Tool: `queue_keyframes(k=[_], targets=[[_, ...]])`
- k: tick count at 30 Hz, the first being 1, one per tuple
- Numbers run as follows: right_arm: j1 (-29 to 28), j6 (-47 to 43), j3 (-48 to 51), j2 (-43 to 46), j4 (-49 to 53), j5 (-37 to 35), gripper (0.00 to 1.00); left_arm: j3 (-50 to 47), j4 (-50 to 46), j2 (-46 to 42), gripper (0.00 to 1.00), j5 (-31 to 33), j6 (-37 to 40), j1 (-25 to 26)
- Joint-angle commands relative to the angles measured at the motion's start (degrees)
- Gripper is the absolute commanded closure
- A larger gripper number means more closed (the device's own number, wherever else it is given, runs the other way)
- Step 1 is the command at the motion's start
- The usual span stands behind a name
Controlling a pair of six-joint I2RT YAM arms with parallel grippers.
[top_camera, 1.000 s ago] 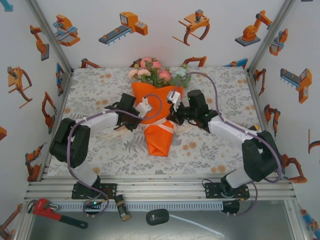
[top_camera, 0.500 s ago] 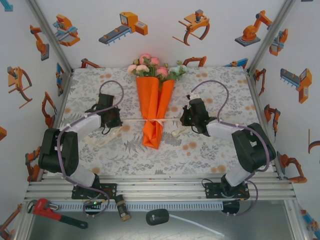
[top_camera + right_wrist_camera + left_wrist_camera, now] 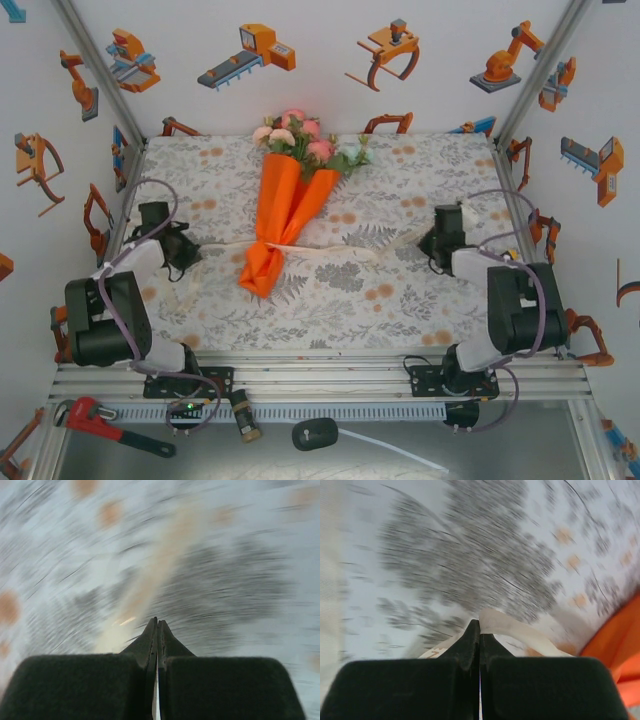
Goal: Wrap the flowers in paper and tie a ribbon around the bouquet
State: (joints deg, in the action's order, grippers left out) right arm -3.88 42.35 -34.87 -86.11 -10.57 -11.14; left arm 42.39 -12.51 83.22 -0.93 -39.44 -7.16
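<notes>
bouquet (image 3: pixel 272 228): lies slanted at the centre of the top view, with the flowers (image 3: pixel 300 135) at its upper end and the narrow tip of the orange paper (image 3: pixel 290 195) pointing lower left.
ribbon (image 3: pixel 330 249): crosses the cone's pinched waist and runs out over the surface (image 3: pixel 400 190) to both sides.
left end effector (image 3: pixel 186 252): at the left edge, fingers together, pinching the ribbon's end, which shows at the tips in the left wrist view.
right end effector (image 3: pixel 432 243): at the right edge, fingers together. Its wrist view is blurred, but a pale streak leads to the tips, so it likely holds the other end.
handling: the ribbon is thin, floppy and probably slick, so grip it near the ends and keep the pull even. The paper is light and creases easily, so the cone may swivel under a lopsided pull.
step: judged to be cinching the tie.
</notes>
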Motion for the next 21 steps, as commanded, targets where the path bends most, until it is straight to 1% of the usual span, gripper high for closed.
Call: queue_keyframes(k=[1,2,3,5,6,7,9,10,11,13,15,18,21], targets=[[1.70,1.29,0.97,3.28,1.18,-3.14,1.00,-1.46,1.73,-2.55,1.00,-1.39,-0.73,0.11],[1.73,0.19,0.62,3.49,0.67,-0.98,1.00,-1.75,4.12,-2.63,1.00,-4.57,0.32,0.94],[1.56,-1.47,0.60,3.69,-1.35,4.04,1.00,-1.67,5.65,-2.56,1.00,-7.02,1.09,2.54],[0.46,-6.31,-0.02,4.10,-6.23,15.69,1.00,-0.12,4.52,-1.93,1.00,-6.41,2.50,5.60],[-1.49,-10.11,-1.41,4.41,-6.97,20.89,0.96,0.67,3.83,-1.74,1.00,-5.00,3.55,6.83],[-3.94,-13.77,-2.56,4.67,-7.35,24.42,0.82,1.05,3.86,-1.53,1.00,-4.37,4.41,7.43],[-11.81,-22.75,-5.36,4.54,-6.44,28.63,0.56,1.66,4.10,-1.07,1.00,-4.31,5.15,7.95],[-15.44,-25.35,-6.89,3.74,-5.68,29.85,0.47,1.80,4.11,-0.73,1.00,-4.38,5.08,8.03],[-19.11,-28.07,-8.94,2.41,-4.66,31.96,0.41,1.90,4.16,-0.39,1.00,-4.55,4.95,8.12],[-24.78,-31.92,-12.71,-1.28,-4.09,35.00,0.34,2.08,4.47,0.53,1.00,-5.34,5.04,8.50],[-29.04,-35.82,-16.44,-6.25,-5.18,38.59,0.31,2.27,4.65,1.74,1.00,-6.55,5.23,9.06],[-32.81,-41.80,-23.60,-14.27,-2.50,44.30,0.21,2.17,4.83,2.82,1.00,-7.13,5.08,10.01],[-35.64,-45.59,-31.44,-21.24,1.78,46.25,0.18,2.08,4.89,3.07,1.00,-7.15,4.91,10.97]])
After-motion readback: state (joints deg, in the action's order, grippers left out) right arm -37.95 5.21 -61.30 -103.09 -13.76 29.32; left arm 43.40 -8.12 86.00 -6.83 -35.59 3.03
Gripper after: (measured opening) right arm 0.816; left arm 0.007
